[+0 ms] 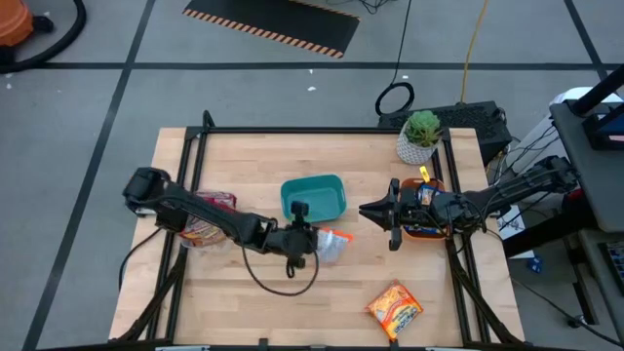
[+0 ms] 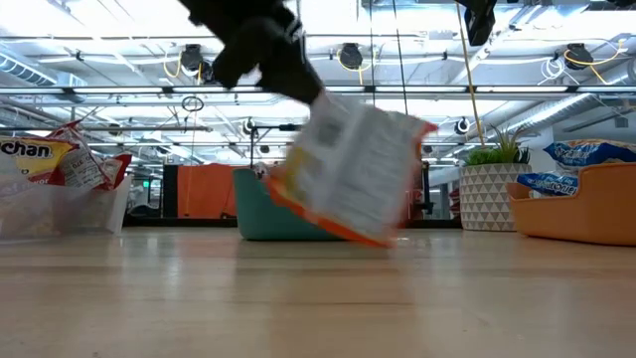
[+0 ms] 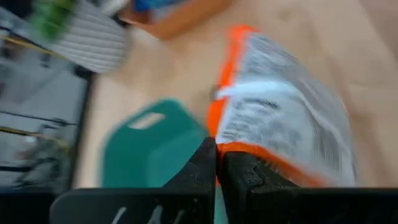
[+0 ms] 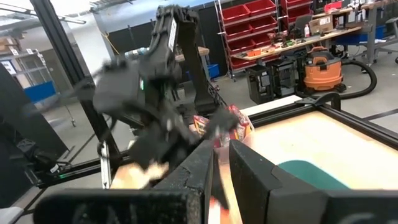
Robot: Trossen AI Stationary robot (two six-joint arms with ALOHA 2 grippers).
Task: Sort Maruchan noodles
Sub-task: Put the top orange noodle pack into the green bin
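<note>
The wooden table (image 1: pixel 244 312) carries everything, with the teal bin (image 1: pixel 314 196) near its middle as the landmark. The left arm reaches across from the far left side of the bin, and the left gripper (image 1: pixel 310 237) sits just in front of the bin's near edge. Its fingers (image 3: pixel 205 168) are clenched on the orange edge of a white and orange noodle packet (image 1: pixel 333 245), which hangs tilted off the table just in front of the bin in the low view.

The right arm comes in from the right of the bin. The right gripper (image 1: pixel 365 209) hovers just right of the bin, its fingers (image 4: pixel 202 168) nearly together with a thin gap and nothing between them.

Right of the bin sits an orange tray (image 2: pixel 581 214) holding blue packets (image 2: pixel 586 154), with a potted plant (image 1: pixel 420 136) behind it. Well left of the bin, a clear container (image 2: pixel 60 209) holds red packets (image 1: pixel 207 230). One orange packet (image 1: pixel 395 309) lies flat on the table, well in front and right of the bin.
</note>
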